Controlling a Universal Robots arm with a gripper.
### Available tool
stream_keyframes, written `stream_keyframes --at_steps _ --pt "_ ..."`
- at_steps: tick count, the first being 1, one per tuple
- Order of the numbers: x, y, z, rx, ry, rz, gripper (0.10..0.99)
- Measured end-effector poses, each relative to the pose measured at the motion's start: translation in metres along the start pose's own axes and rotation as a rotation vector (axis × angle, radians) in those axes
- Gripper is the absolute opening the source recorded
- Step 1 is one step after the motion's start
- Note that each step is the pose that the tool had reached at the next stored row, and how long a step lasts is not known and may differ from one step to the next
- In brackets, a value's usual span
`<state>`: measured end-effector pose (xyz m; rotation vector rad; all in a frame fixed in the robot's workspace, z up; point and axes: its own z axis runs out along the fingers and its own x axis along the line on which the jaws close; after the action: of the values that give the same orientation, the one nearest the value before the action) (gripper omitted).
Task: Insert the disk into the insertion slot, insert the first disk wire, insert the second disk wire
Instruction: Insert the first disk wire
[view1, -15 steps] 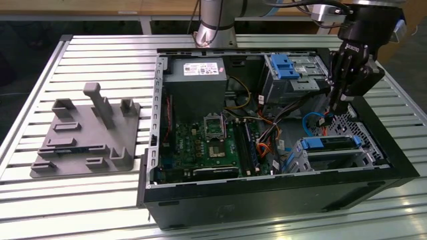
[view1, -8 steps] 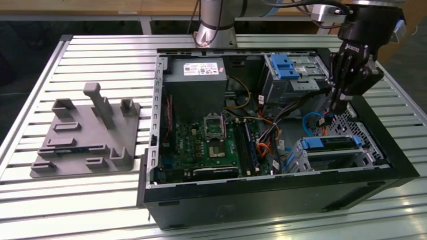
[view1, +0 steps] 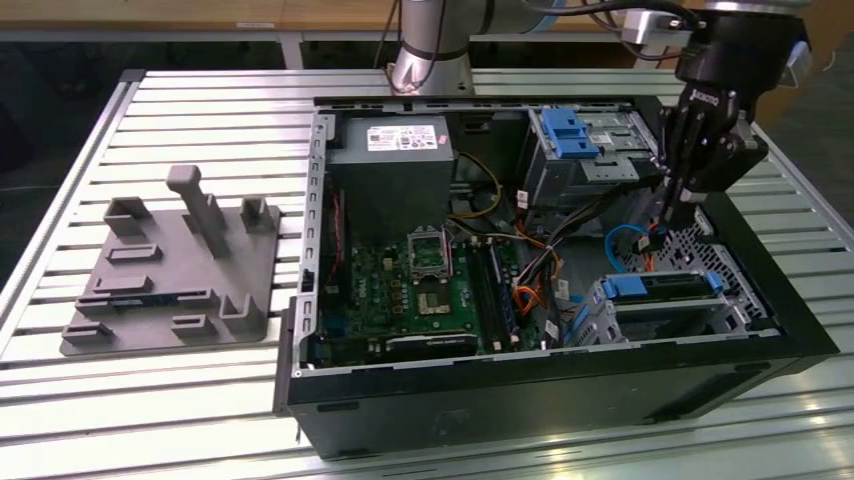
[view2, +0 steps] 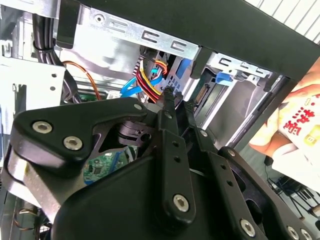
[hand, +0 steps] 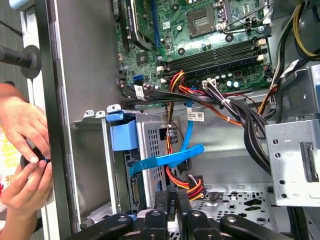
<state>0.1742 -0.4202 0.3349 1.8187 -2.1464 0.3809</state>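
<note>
Blue plastic frames the disk, which sits in the slot at the lower right of the exterior view, inside the open black case. The gripper hangs into the case just above the slot in that frame, and the arm rises out of the upper right corner. In the first wrist view its 2 fingers are drawn together with barely a slit between them. Their tips are just beside a bundle of red, yellow and black wires; whether they pinch anything cannot be told. A flat blue cable crosses the slot's perforated wall toward the disk's rear edge. 2 hands are busy outside the case wall. At the exterior view's left a grey fixture lies on the slatted table.
</note>
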Motion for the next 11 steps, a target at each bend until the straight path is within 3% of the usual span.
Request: stream_keyframes --at_steps 5,11 --pt "-0.0002 0.0 0.0006 0.001 0.0076 0.0 0.212" --pt "-0.0003 0.0 0.0008 0.001 0.0087 0.0 0.165"
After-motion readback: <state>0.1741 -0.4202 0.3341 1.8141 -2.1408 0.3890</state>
